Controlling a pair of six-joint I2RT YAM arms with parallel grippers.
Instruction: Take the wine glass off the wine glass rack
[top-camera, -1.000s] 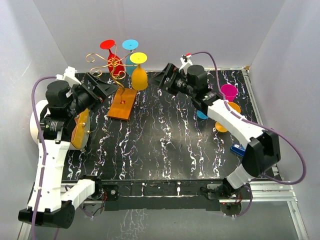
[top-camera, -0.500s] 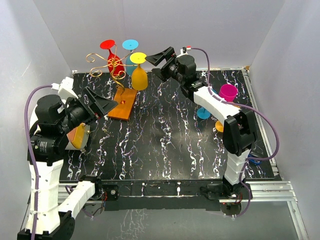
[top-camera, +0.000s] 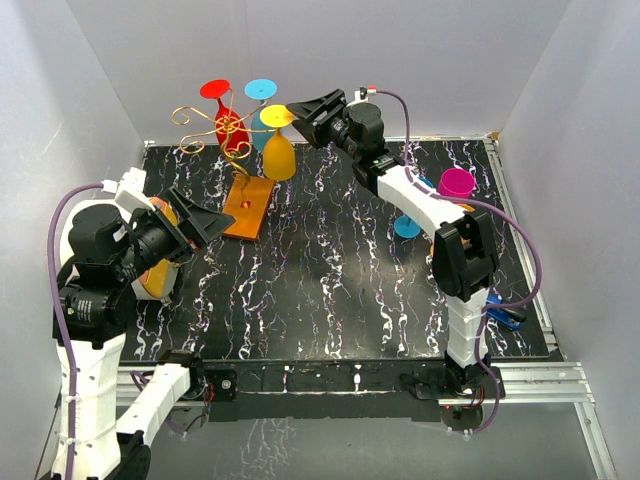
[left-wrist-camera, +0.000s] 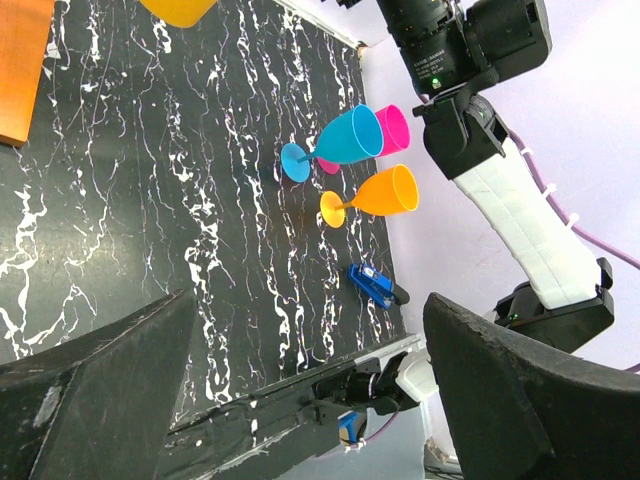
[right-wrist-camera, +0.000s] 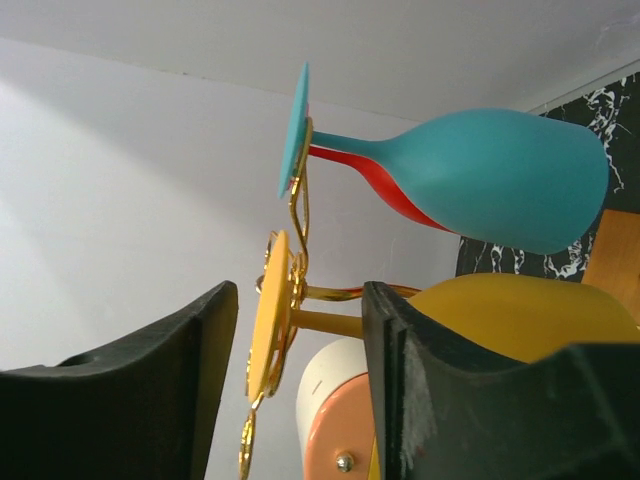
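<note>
1. Reaching in at the top of the rack, the right gripper (right-wrist-camera: 300, 300) has its jaws partly apart. The foot and stem of the yellow wine glass (top-camera: 279, 155) show in the gap, but contact cannot be told.
2. That glass hangs upside down on the wine glass rack (top-camera: 232, 130), its bowl above the wooden base (top-camera: 247, 207). A teal glass (right-wrist-camera: 500, 180) and a red glass (top-camera: 228, 125) hang beside it.
3. The rack stands near the far-left corner of the table (top-camera: 330, 290).
4. The left gripper (top-camera: 205, 225) is spread wide and empty over the table's left side, near the base.
5. A magenta glass (top-camera: 457, 184), a blue glass (left-wrist-camera: 345, 140) and an orange glass (left-wrist-camera: 385, 192) are grouped by the right edge.
</note>
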